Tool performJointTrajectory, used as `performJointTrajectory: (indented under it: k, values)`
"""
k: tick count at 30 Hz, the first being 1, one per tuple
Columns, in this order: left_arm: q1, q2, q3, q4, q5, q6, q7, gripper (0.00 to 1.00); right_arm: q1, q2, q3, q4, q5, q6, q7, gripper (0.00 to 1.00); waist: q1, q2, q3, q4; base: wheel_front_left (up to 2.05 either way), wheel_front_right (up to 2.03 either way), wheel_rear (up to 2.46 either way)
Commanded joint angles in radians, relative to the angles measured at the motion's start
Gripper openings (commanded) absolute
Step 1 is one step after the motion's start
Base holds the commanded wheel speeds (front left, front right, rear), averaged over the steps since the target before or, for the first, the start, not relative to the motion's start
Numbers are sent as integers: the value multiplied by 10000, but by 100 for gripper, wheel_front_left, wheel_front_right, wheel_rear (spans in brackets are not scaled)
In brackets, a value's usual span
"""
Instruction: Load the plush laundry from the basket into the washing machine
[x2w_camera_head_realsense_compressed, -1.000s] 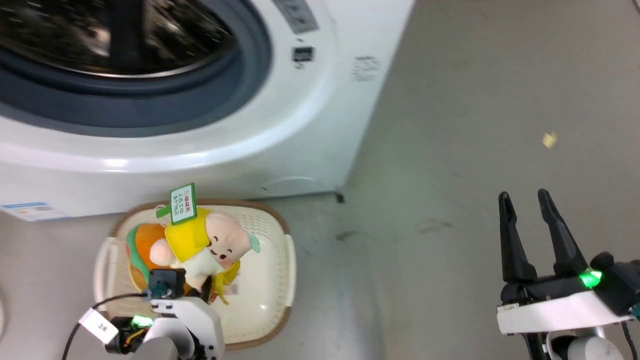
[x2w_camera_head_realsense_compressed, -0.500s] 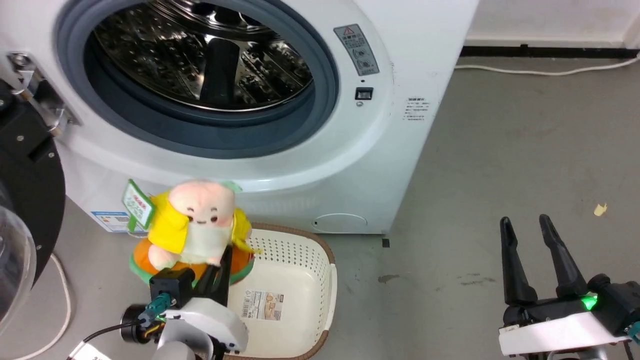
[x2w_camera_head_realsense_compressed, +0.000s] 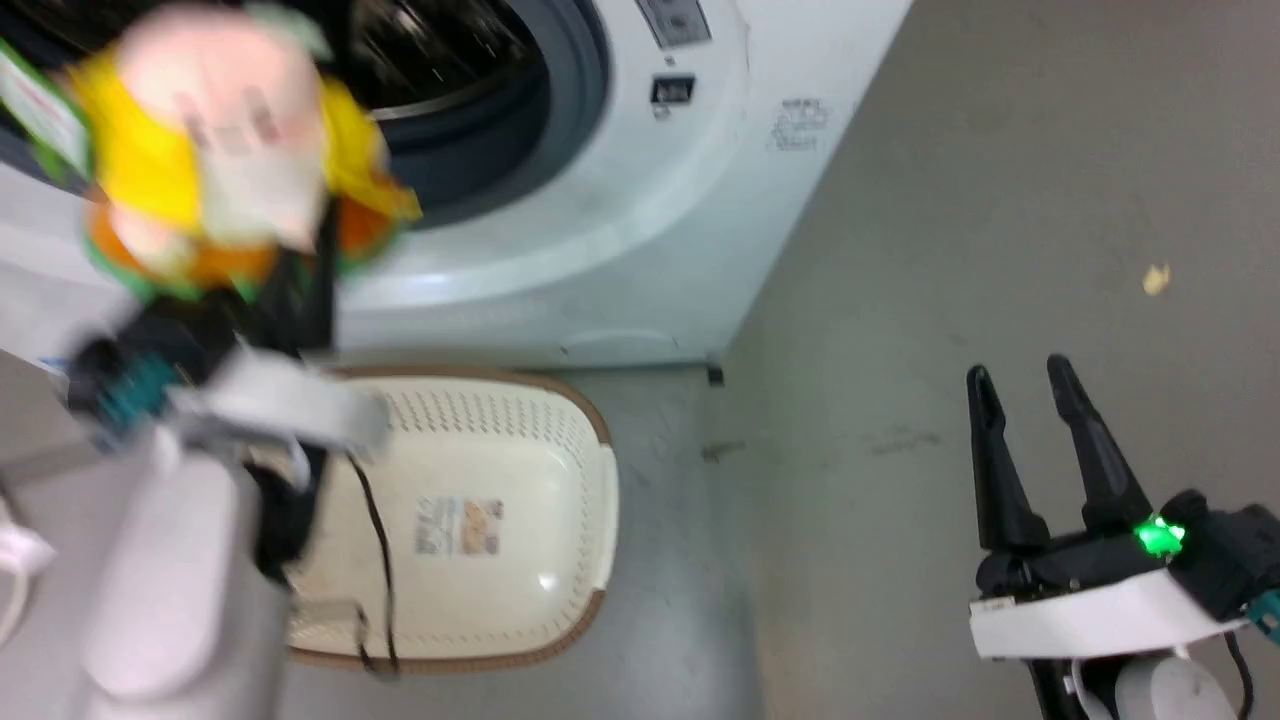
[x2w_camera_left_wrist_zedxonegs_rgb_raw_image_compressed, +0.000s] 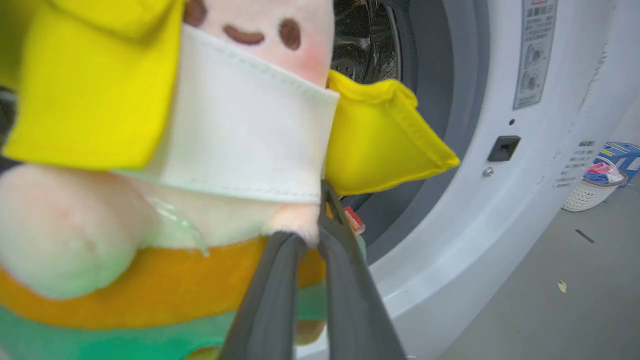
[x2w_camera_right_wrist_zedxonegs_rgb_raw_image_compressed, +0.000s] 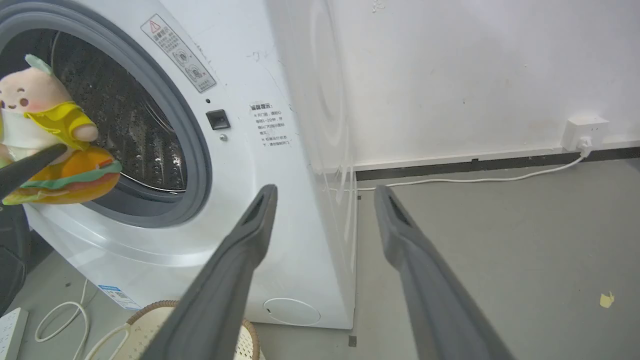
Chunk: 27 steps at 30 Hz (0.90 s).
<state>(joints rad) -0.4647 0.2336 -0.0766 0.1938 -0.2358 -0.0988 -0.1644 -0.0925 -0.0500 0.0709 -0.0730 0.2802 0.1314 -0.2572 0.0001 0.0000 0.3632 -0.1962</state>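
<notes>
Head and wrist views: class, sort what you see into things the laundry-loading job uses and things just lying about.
Job: pink-headed plush doll in yellow jacket on burger cushion, held by left gripper; cream perforated plastic basket; white front-loading washing machine.
Lying about: yellow paper scrap; white wall cable; white wall socket.
</notes>
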Motion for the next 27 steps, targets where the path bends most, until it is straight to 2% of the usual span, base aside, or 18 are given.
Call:
performJointTrajectory:
  k: [1,5,9,10,14,20,27]
  values:
    - [-459,158,85,-184,-49,-33,173,0,-190,-2,16,-63,102,-7,-46,100,-1,0,902,-573,0,0,0]
    - [-2029,759,325,-413,-319,-103,1296,0,-643,-2,138,-115,439,-7,-46,100,-1,0,1839,-1013,0,0,0]
    - [-3647,1759,263,-208,-150,-184,2567,0,-1150,-2,344,-163,911,-7,-46,100,-1,0,2702,-1501,0,0,0]
    - [-5545,2617,-307,597,-179,-278,4162,0,-1618,-2,576,-146,1441,-7,-46,100,-1,0,3506,-1956,0,0,0]
    - [-6861,3269,-880,1531,-62,-305,5039,0,-1845,-2,746,-71,1773,-7,-46,100,-1,0,3902,-2282,0,0,0]
    - [-8457,4004,-1636,2918,150,-315,5647,0,-1975,-2,918,-25,2075,-7,-46,100,-1,0,4207,-2614,0,0,0]
    - [-9242,4310,-2086,4240,190,-316,6199,0,-2002,-2,926,-9,2185,-7,-46,100,-1,0,4324,-2667,0,0,0]
